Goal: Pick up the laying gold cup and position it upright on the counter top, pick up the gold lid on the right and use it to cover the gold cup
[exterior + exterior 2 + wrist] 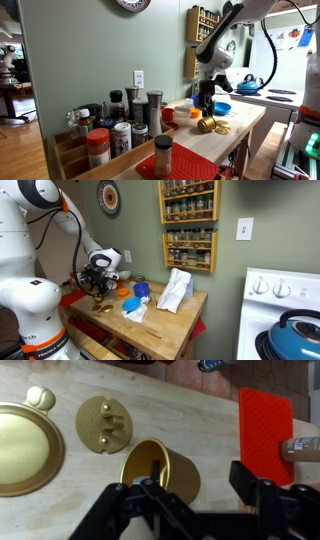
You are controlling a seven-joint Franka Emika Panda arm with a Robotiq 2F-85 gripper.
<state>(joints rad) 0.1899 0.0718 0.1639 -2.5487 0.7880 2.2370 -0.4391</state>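
Fingers (245,485) of my gripper (190,492) stand wide apart, gripping nothing, above the pale counter top (190,405). On the left lies a red mat (265,430). Between my fingers sits the gold cup (160,468), mouth showing; the gold lid (103,423) lies just beside it, rightward.

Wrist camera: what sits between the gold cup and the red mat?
Nothing. In the wrist view only a strip of bare counter top separates the gold cup from the red mat.

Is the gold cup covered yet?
No, uncovered: the cup shows an open mouth in the wrist view; the lid lies apart on the counter.
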